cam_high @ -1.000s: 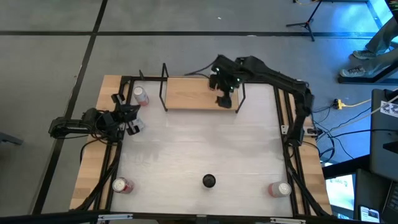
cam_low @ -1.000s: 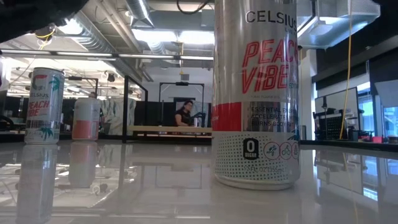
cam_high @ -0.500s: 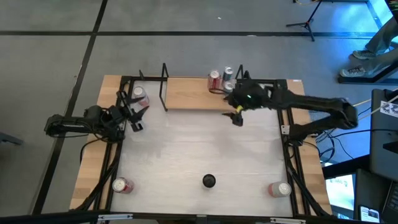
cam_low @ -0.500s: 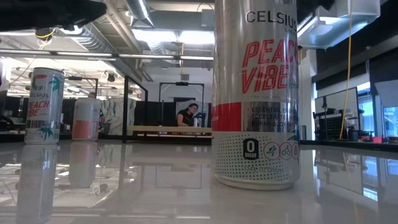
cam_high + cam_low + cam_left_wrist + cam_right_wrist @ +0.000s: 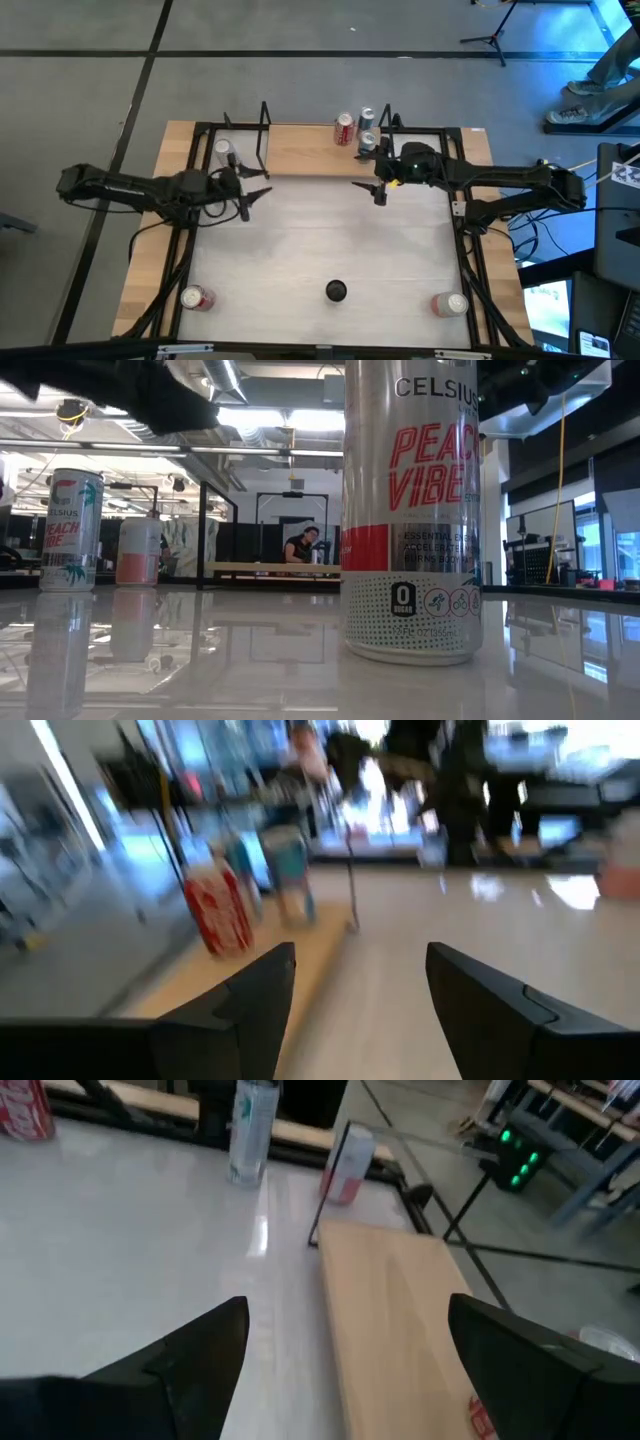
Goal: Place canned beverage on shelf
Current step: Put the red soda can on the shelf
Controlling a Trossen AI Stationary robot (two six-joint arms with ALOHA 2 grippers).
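The shelf (image 5: 310, 150) is seen in the high view at the 12 o'clock side of the table (image 5: 320, 240), a light-wood board with black wire uprights at both short ends. Two cans are stood on its 3 o'clock end: a red can (image 5: 345, 129) and, just beside it toward 3 o'clock, a silver can (image 5: 367, 117); a third can (image 5: 367, 143) is seen close by at the board's near edge, though whether it rests on the board cannot be told.

The right gripper (image 5: 378, 188) is held over the table just off the shelf's 3 o'clock end, with its fingers spread wide and nothing between them; in the right wrist view the board (image 5: 400, 1320) is seen between the two fingers.

The left gripper (image 5: 250, 190) is held near the shelf's 9 o'clock end, its fingers wide apart and empty. A white-topped can (image 5: 222, 150) is stood just outside that end of the shelf, at about 11 o'clock from the left gripper.

Further cans are stood near the table's 6 o'clock edge: one at the 7 o'clock corner (image 5: 195, 297), one at the 5 o'clock corner (image 5: 452, 303), and a dark-topped one (image 5: 336, 291) between them.
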